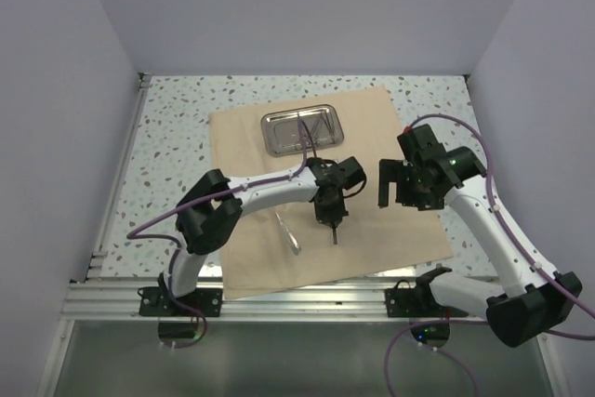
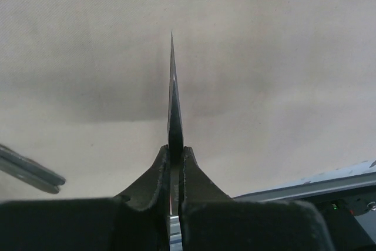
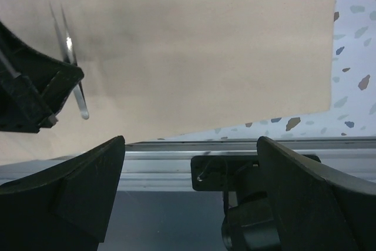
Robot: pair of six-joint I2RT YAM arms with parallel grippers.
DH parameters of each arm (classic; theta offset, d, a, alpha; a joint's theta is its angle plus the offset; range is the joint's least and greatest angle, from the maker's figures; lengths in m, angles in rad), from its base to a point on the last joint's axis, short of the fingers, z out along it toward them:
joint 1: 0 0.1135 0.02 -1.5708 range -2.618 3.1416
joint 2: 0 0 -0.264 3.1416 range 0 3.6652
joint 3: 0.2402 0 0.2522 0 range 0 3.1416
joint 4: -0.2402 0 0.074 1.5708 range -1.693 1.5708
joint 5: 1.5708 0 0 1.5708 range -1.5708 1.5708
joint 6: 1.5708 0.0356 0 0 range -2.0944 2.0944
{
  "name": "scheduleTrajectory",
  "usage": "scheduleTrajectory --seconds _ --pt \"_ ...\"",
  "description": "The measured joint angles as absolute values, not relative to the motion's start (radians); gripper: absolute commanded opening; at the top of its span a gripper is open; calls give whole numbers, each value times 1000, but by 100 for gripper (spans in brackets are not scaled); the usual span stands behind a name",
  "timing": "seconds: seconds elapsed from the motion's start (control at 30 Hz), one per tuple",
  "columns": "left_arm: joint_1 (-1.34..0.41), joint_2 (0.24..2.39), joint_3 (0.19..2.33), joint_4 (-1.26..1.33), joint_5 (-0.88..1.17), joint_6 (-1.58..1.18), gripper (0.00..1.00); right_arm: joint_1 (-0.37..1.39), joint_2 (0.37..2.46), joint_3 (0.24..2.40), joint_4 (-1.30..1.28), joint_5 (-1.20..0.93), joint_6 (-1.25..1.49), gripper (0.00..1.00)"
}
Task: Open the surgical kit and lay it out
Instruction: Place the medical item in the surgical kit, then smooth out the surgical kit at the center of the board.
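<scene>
The tan cloth wrap [image 1: 376,127] lies spread flat; it fills the left wrist view [image 2: 270,51] and the right wrist view [image 3: 205,39]. The steel tray [image 1: 325,116] sits on its far part with ring-handled scissors [image 1: 307,137] in it. My left gripper [image 1: 332,220] is above the cloth's middle, shut [image 2: 176,152] on a thin dark pointed instrument [image 2: 174,98], seen edge-on, a pair of tweezers. Silver tweezers [image 1: 290,234] lie on the cloth to its left, and also show in the left wrist view [image 2: 29,171]. My right gripper [image 1: 402,185] is open and empty [image 3: 191,142] over the cloth's right part.
The aluminium rail [image 1: 307,299] runs along the table's near edge, close to the cloth's front hem, with the arm base mounts on it [image 3: 235,171]. Speckled tabletop [image 1: 177,137] shows left, right and behind the cloth. Grey walls enclose three sides.
</scene>
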State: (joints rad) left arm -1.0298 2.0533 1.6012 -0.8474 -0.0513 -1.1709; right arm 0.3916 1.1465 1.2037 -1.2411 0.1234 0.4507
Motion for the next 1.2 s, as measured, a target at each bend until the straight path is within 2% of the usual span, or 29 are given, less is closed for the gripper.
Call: scheduleTrajectory --seconds 0.07,0.1,0.13,0.23,0.33,0.4,0.57,0.77,0.9,1.2 --pt "-1042 2022 1585 -873 -70 -1198 5 392 1140 1187 -1242 123 451 98" --pt "-1046 2011 1578 -878 -75 -1208 13 392 1137 1180 -1242 123 451 98" --pt "-1050 2006 1572 -881 -78 -1213 35 392 1136 1174 -1242 122 451 98" --pt "-1063 2006 1551 -881 -76 -1230 75 392 1136 1161 -1240 120 451 98" --pt "-1069 2007 1540 -895 -79 -1245 95 392 1136 1157 -1241 115 451 98" --pt "-1069 2003 1540 -910 -95 -1248 96 392 1135 1157 -1241 113 451 98" --pt "-1052 1945 1531 -981 -157 -1254 83 392 1134 1157 -1241 113 451 98" --pt "-992 1678 1375 -1082 -257 -1296 71 392 1131 1160 -1240 111 451 98" --pt "-989 1542 1233 -1145 -300 -1336 68 392 1132 1163 -1234 100 451 98" --pt "-948 1378 918 -1161 -321 -1376 64 392 1164 1166 -1223 57 452 98"
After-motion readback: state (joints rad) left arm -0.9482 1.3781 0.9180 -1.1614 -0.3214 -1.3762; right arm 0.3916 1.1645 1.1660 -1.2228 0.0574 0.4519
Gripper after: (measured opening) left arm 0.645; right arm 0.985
